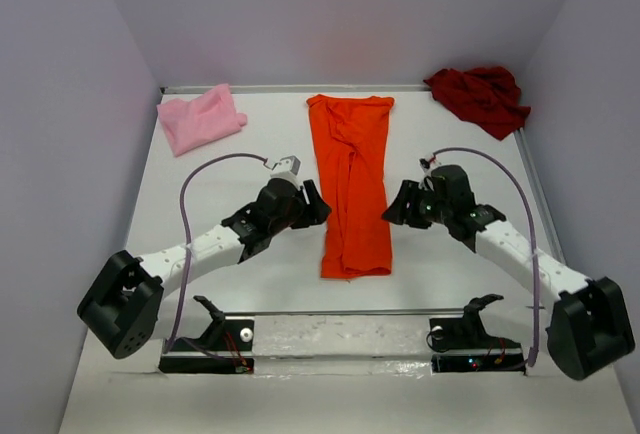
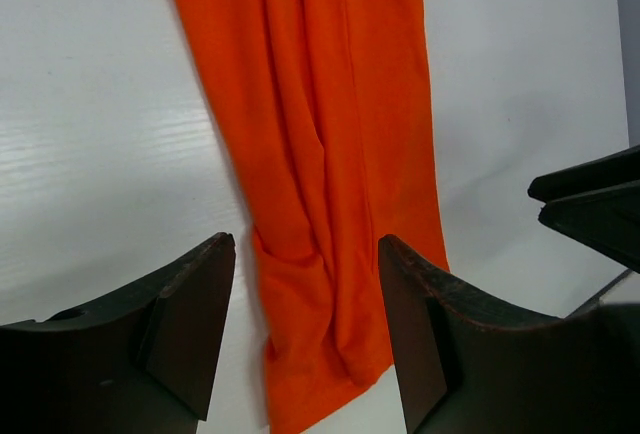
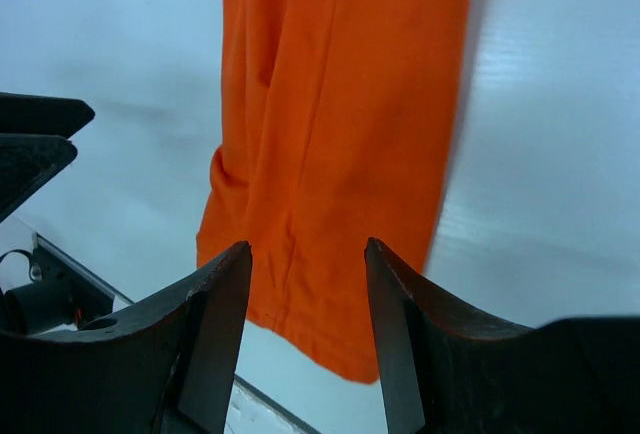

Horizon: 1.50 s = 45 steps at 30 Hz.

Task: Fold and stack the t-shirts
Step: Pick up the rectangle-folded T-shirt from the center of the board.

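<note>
Lying crumpled far left is the pink shirt [image 1: 200,119]. The left gripper [image 1: 318,206] gapes empty beside the orange shirt [image 1: 352,184], a long central strip. The right gripper [image 1: 395,206] gapes too, and the red shirt [image 1: 480,96] sits far right. Uneven pinches could skew the fold.

Bright orange cloth t-shirt [image 1: 352,194]: soft, matt, creased. Light pink cloth t-shirt [image 1: 200,119] and dark red cloth t-shirt [image 1: 480,97]: matt, crumpled. White table [image 1: 250,134]: smooth, faint sheen. Left gripper [image 2: 305,241] and right gripper [image 3: 306,244]: dark matt plastic, plain black edges.
</note>
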Each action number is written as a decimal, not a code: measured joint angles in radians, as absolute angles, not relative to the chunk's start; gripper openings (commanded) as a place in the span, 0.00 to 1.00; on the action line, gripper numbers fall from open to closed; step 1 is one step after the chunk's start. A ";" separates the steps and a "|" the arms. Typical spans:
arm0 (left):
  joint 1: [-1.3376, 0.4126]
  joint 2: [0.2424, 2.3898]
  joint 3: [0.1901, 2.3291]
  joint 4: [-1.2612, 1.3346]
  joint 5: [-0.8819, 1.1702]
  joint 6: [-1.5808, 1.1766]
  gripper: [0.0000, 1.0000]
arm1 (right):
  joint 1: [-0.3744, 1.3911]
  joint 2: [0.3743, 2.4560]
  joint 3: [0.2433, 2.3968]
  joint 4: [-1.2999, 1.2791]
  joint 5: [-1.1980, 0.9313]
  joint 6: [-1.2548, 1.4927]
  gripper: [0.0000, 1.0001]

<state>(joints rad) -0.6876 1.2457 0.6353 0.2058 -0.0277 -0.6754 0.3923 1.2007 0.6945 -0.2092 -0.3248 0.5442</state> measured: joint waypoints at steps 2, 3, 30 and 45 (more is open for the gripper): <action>-0.731 1.243 0.620 0.213 -0.034 -0.693 0.68 | 0.395 1.113 0.653 -0.244 -0.295 0.559 0.55; -0.743 1.241 0.609 0.218 -0.036 -0.698 0.68 | 0.395 1.048 0.628 -0.270 -0.274 0.576 0.55; -0.981 1.187 0.337 0.326 -0.037 -0.947 0.68 | 0.502 1.043 0.420 -0.358 -0.183 0.757 0.54; -1.020 1.279 0.334 0.413 -0.038 -0.989 0.67 | 0.520 1.169 0.444 -0.209 -0.200 0.761 0.52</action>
<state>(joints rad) -1.0199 1.2785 0.3340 0.4133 -0.0376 -0.9894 0.5198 1.1687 0.4442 -0.2089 -0.2005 0.7609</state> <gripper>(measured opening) 0.675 0.533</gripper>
